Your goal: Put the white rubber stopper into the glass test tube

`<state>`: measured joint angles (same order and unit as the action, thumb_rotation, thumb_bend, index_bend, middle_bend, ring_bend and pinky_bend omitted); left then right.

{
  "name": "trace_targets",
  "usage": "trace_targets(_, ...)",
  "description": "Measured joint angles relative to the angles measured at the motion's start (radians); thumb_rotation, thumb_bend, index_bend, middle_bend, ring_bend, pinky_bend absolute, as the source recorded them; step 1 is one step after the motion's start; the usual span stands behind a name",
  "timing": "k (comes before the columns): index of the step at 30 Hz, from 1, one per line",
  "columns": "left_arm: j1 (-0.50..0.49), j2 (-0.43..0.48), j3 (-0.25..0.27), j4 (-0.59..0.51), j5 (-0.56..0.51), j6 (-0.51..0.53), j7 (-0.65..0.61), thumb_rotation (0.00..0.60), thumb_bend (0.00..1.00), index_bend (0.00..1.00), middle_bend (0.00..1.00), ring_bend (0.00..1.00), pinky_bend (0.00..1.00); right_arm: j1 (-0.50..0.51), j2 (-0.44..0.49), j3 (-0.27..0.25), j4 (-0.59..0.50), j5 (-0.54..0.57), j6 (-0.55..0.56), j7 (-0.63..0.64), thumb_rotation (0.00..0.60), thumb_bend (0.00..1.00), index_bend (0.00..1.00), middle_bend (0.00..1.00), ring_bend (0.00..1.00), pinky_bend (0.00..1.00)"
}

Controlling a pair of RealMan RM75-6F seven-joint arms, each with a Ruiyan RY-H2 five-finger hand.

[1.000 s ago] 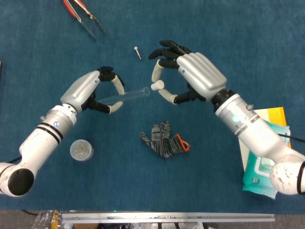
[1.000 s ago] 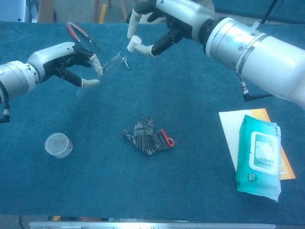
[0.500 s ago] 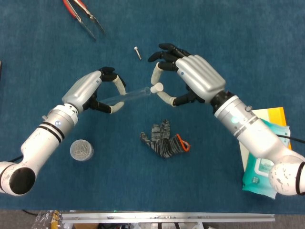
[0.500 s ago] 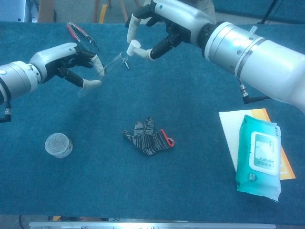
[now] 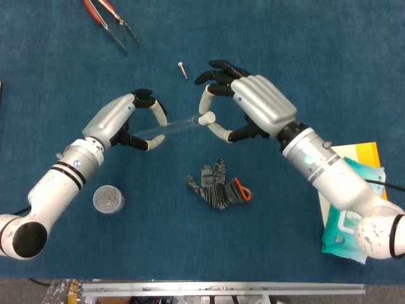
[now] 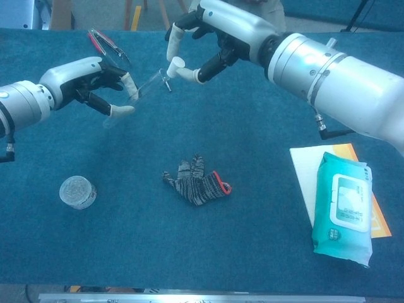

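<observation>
My left hand holds the clear glass test tube above the blue table, its open mouth pointing toward my right hand. My right hand pinches the white rubber stopper between thumb and a finger. The stopper sits right at the tube's mouth, touching it or nearly so; whether it has entered cannot be told.
A grey knitted glove with an orange cuff lies below the hands. A small screw, red-handled tongs, a round clear plastic container, and a teal wipes pack on a yellow-edged board lie around.
My right hand moved the stopper leftward, closing the gap to the tube's mouth. My left hand and the tube barely shifted.
</observation>
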<state>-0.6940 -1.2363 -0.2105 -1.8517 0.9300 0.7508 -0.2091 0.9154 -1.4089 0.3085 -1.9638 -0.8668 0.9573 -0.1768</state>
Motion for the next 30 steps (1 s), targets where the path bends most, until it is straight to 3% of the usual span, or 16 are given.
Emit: trace_targets(30,-0.029,-0.020,0.001,0.008,-0.038,-0.014,0.006,0.600,0.35,0.58,0.33,0.09,0.08,0.021,-0.057,-0.008,0.051,-0.001,-0.001,0.021,0.600,0.33,0.55,0.25,0.07,0.15)
